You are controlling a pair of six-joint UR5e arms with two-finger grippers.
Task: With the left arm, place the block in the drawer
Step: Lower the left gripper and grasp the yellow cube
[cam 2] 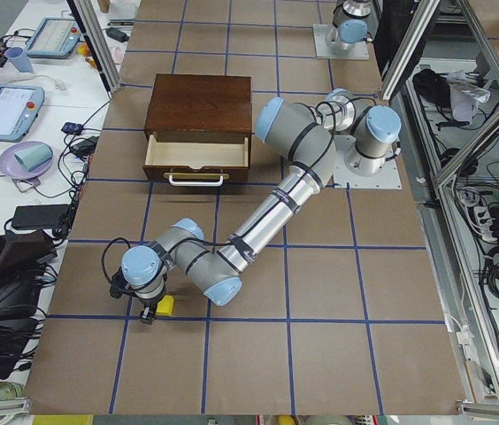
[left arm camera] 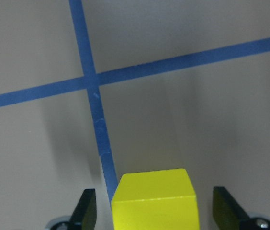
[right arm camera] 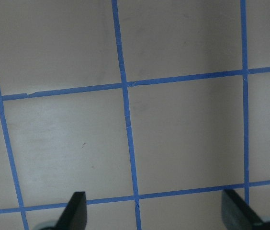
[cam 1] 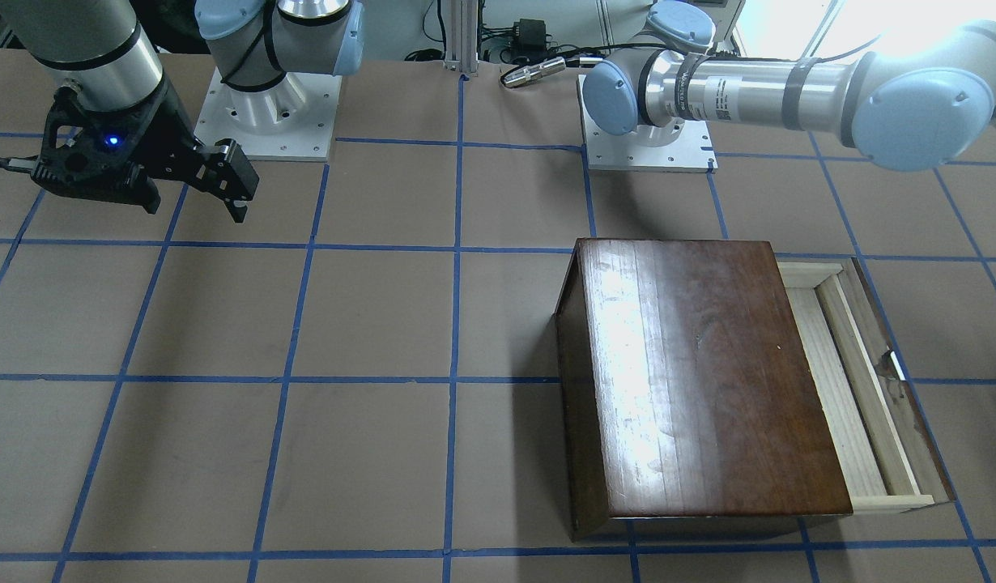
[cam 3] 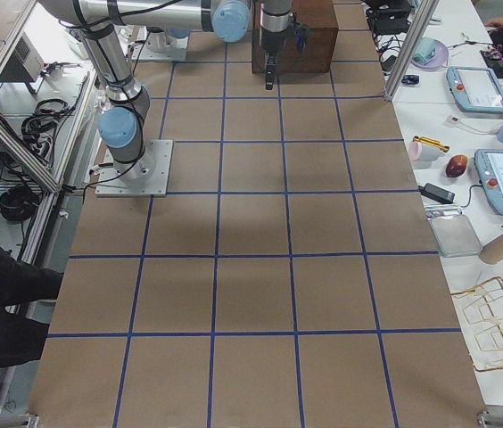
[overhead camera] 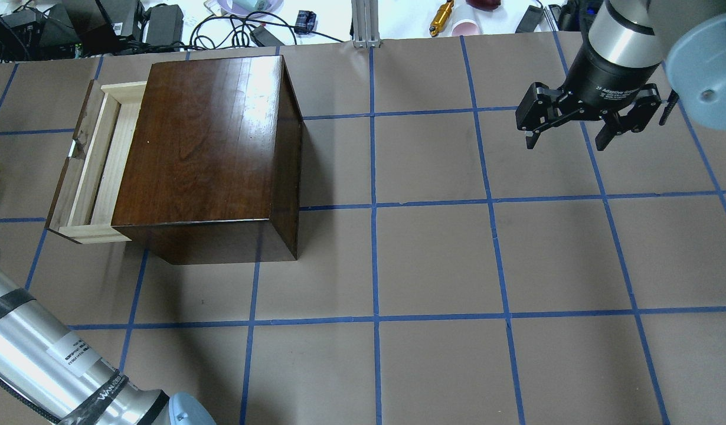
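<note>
Block: yellow cube [left arm camera: 154,196] is seen on the worktop [left arm camera: 197,120], between the left gripper's fingers, with a gap on each side.
Left gripper [left arm camera: 156,218]: spread wide, nothing clasped.
Right gripper [overhead camera: 566,139]: spread wide, empty, well apart from the box [overhead camera: 209,136].
Drawer [cam 2: 196,152]: standing open, tray exposed, well apart from the block.
Bearing: the block is judged to lie squarely within the left gripper's span, so only closing is called for.
</note>
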